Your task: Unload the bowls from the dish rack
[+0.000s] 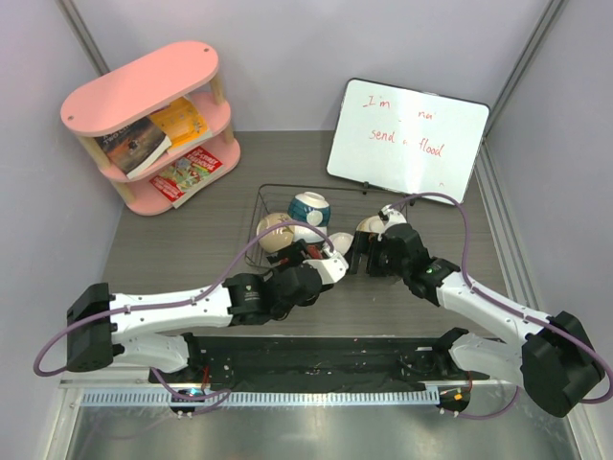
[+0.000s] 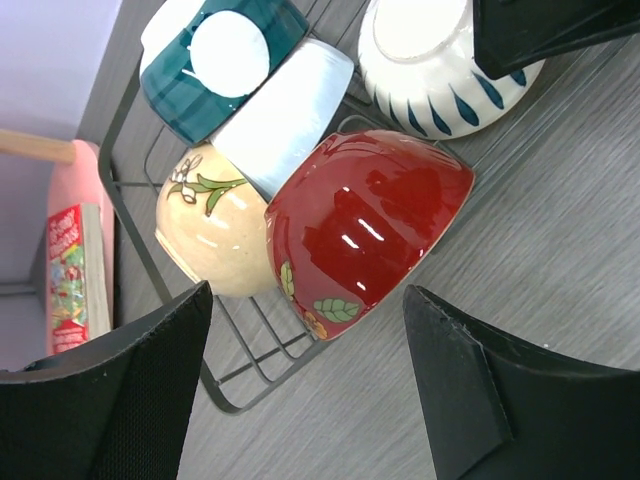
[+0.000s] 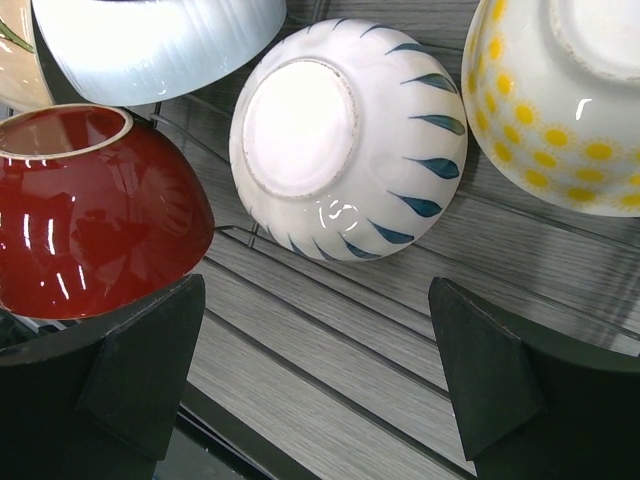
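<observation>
Hovering over the rack (image 1: 257, 211) with jaws wide and empty, the left gripper (image 2: 305, 390) faces the red bowl (image 2: 370, 230) at the rack's near edge and the right gripper (image 3: 315, 380) the white bowl (image 3: 350, 140) beside it, so unloading looks unstarted, all others in view also lying inside the rack.

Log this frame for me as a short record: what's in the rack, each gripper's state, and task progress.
rack: black dish rack
bowls in it: red bowl, cream bowl, white ribbed bowl, teal bowl, blue-stroke bowl, yellow-dotted bowl
left gripper: open, over red bowl
right gripper: open, near blue-stroke bowl
progress: no bowl gripped
</observation>
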Available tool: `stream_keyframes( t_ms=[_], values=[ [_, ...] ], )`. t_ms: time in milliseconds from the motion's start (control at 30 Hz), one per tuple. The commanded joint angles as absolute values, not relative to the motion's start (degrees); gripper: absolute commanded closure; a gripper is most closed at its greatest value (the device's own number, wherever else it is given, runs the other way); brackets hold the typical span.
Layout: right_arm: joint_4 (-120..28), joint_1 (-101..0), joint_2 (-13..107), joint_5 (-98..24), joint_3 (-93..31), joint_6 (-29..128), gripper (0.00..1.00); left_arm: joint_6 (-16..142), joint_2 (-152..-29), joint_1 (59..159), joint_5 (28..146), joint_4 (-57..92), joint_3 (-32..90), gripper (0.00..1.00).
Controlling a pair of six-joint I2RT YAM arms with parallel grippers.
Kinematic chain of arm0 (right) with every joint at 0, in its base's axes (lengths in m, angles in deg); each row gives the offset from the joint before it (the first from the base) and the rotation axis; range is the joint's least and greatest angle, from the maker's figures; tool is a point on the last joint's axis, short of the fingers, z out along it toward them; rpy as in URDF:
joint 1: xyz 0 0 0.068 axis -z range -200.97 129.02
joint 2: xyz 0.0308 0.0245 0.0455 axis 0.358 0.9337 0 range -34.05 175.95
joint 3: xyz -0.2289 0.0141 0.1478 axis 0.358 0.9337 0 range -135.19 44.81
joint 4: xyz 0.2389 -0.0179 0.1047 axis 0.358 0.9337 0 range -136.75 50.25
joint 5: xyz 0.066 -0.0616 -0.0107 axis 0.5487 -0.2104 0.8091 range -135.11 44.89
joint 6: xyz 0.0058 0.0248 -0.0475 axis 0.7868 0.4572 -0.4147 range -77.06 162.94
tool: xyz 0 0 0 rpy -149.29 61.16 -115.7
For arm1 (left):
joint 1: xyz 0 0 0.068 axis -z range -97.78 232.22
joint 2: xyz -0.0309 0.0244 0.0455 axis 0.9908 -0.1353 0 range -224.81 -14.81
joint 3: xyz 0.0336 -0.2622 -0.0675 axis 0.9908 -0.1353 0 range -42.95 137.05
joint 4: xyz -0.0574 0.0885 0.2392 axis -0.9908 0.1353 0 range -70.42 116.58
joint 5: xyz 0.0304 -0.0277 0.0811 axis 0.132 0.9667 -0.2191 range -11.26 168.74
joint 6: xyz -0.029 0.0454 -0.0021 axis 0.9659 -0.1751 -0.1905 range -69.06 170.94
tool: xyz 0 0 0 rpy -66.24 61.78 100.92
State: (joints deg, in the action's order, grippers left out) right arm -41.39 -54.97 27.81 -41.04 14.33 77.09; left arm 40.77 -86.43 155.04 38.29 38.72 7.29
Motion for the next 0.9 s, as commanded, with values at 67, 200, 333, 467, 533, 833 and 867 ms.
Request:
stream_keyframes(
  t_ms=[67, 200, 333, 467, 533, 833, 867],
  values=[
    [-36.38, -55.6, 28.79, -37.56, 17.04, 77.57, 0.0, 37.06, -86.88, 154.82, 35.41, 31.55, 5.04, 0.23],
    [-36.47, -55.6, 29.67, -36.51, 17.39, 76.69, 0.01, 35.13, -87.06, 154.65, 34.36, 26.54, 2.93, 0.23],
    [-35.86, -55.6, 30.46, -35.36, 17.21, 75.46, 0.01, 33.19, -87.41, 154.21, 33.3, 23.73, 1.7, 0.23],
    [-35.33, -55.6, 30.72, -34.74, 17.21, 74.49, 0.01, 32.93, -87.85, 152.98, 34.7, 22.57, 1.09, 0.23],
    [-35.5, -55.6, 30.99, -34.22, 17.21, 74.49, 0.01, 32.49, -88.37, 152.71, 34.88, 21.44, 0.82, 0.23],
    [-36.64, -55.6, 31.78, -32.63, 17.74, 74.31, 0.01, 29.76, -89.34, 152.71, 31.81, 10.54, -4.45, 0.43],
    [-36.82, -55.6, 31.78, -32.55, 17.74, 74.31, 0.01, 29.68, -89.34, 152.71, 31.02, 9.57, -4.72, 0.44]
  ],
)
